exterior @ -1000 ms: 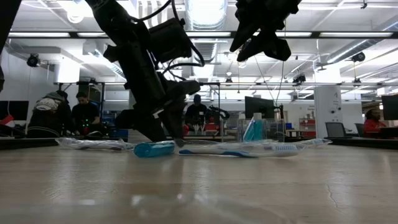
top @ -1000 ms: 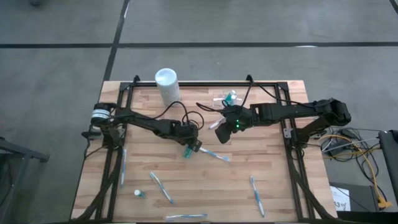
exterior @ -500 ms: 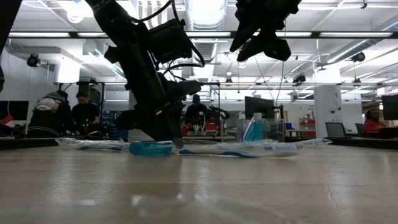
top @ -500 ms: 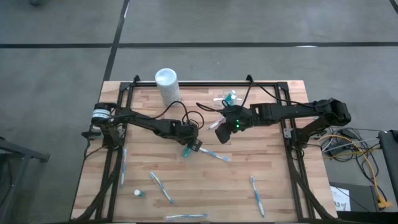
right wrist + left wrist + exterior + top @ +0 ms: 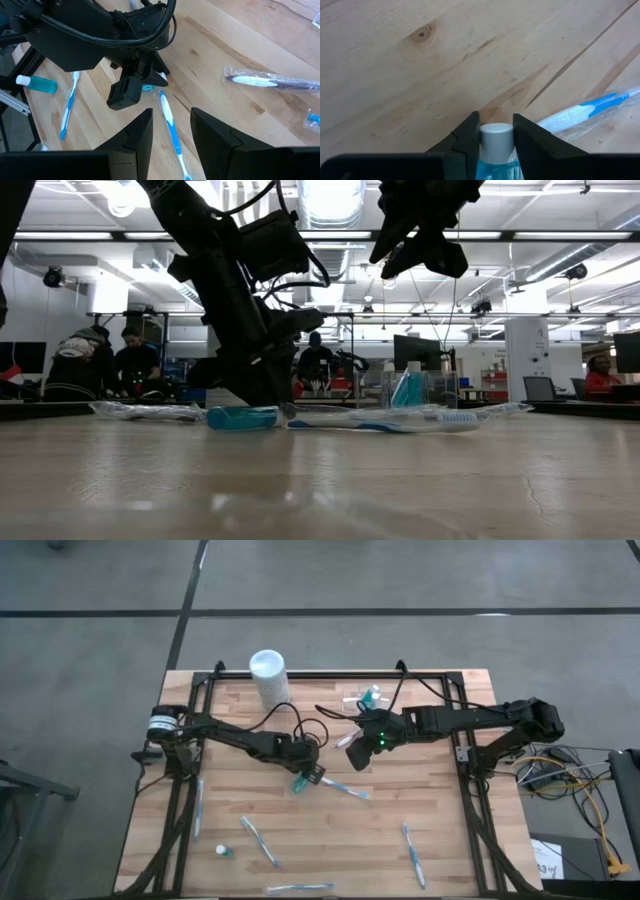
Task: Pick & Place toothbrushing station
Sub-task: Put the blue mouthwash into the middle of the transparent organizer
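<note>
Left gripper (image 5: 306, 777) is down on the desk (image 5: 440, 810) near the middle, and over the last second its fingers have come in from wider apart to clamp a small blue bottle (image 5: 495, 150) by the neck. The wrist view shows both fingers pressed against the white cap, bottle lying flat. In the low view the bottle (image 5: 243, 418) has slid a little along the desk toward the arm since a second ago, so the squeeze nudged it; it isn't lifted yet. A wrapped toothbrush (image 5: 345, 788) lies just beside the bottle, apparently touching or nearly so, and could drag along on the lift. Right gripper (image 5: 356, 754) hangs above the desk close by, fingers apart with nothing between them, unmoved over the same second. The station (image 5: 372, 697), the clear holder with something teal in it, sits at the far edge of the desk, well apart from the left gripper and nearer the right arm; untouched. The white cylinder (image 5: 268, 675) stands at the far edge on the left arm's side. Judgement: the grasp looks just completed, the next step is probably to lift and carry the bottle toward the station, and the task is still early, with more toothbrushes scattered on the near half. Risk: a narrow grip on a round cap may let the bottle swing or slip.
</note>
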